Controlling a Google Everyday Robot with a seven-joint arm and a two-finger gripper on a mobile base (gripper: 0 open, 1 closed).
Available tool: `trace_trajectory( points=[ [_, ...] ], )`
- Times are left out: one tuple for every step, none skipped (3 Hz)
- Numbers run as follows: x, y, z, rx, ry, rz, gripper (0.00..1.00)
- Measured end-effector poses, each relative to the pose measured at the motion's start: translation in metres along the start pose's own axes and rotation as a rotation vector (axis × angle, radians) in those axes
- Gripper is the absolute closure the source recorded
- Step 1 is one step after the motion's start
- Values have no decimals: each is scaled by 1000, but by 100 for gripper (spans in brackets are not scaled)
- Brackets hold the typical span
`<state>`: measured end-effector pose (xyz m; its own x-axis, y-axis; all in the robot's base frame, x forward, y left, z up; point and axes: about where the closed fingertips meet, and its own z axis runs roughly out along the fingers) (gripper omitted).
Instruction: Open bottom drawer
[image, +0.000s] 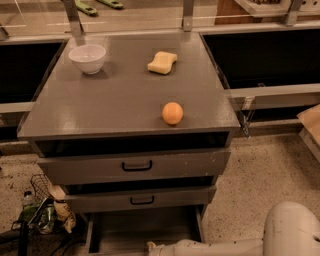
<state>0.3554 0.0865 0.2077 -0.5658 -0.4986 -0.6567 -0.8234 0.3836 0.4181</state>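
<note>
Camera view shows a grey flat-topped counter (120, 100) carrying a white round bowl (87, 58) at the far left, a yellow wavy sponge (162, 62) at the far middle and a round orange fruit (172, 113) near the right front edge. Below its top sit a wide grey drawer with a black loop handle (136, 167) and a shallower grey drawer (141, 200) under it, both closed or nearly so. The bottom drawer (142, 227), lowest of the three, already stands drawn out toward the near side, its flat grey floor exposed; its front panel is not visible. The white arm's end effector (151, 246) lies low at the near edge, over that drawer's front, and I cannot tell whether it is released or clenched. By my judgement no pull is under way; the gripper is moving down by the drawer. What remains would be lowering the gripper further at the drawer's front.
</note>
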Motion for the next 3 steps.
trace_trajectory(
  points=[
    [5, 8, 0, -35, 8, 2, 0],
    [10, 22, -8, -79, 11, -17, 0],
    [17, 38, -18, -120, 10, -35, 0]
  ],
)
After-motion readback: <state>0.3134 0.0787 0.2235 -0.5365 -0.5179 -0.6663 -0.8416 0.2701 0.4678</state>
